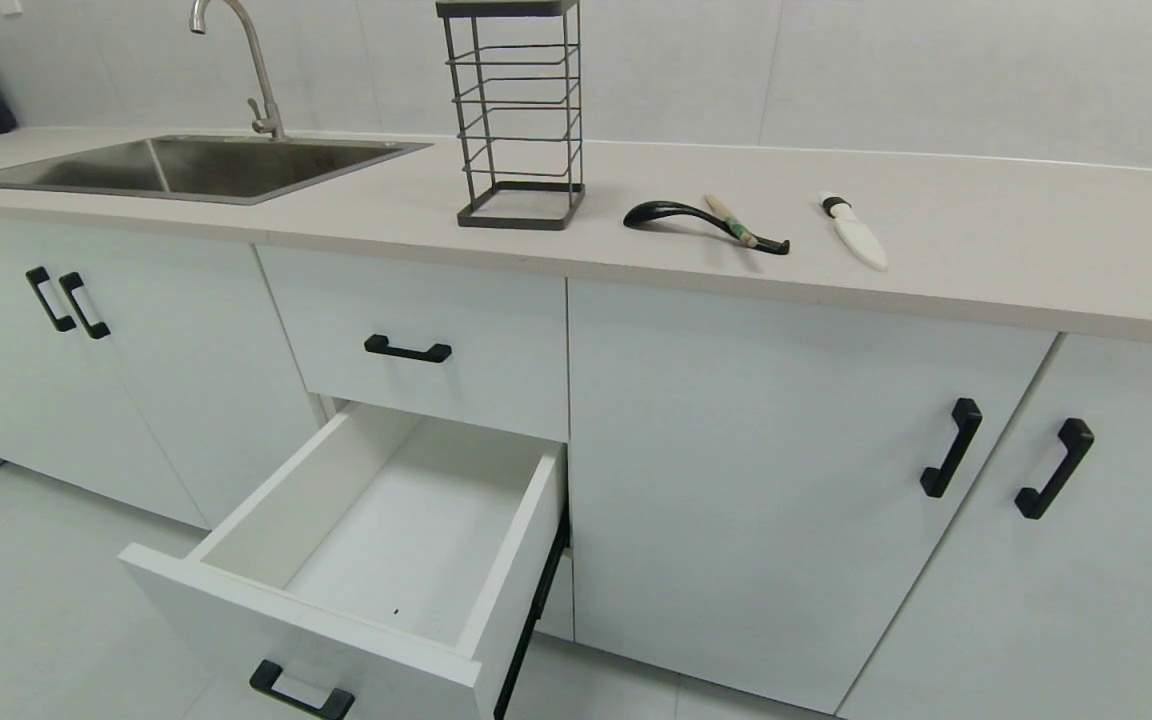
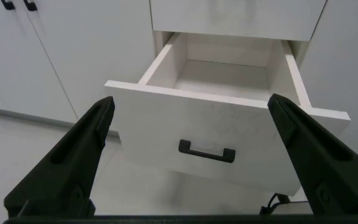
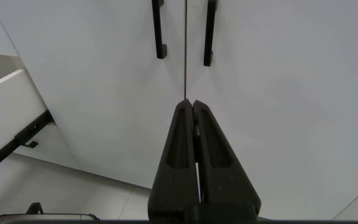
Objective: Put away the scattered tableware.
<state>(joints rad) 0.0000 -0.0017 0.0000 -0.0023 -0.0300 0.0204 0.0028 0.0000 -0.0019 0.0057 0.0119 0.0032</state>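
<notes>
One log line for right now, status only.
drawer open | ladle, knife on counter | left gripper open, facing drawer | right gripper shut

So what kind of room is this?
Most likely a kitchen: there is a stainless steel sink with a curved metal tap, a black plastic ladle lying on the pale countertop, and white cabinets with an open white drawer below.

left gripper (image 2: 191, 102): matte black, two long wedge-shaped fingers (image 2: 73, 155) narrowing to blunt tips
cable (image 2: 268, 203): thin, black, curled beside the base of one left finger
right gripper (image 3: 192, 104): matte black, two grooved tapered fingers (image 3: 179, 149), wide at the base, a thin pale seam between them
</notes>
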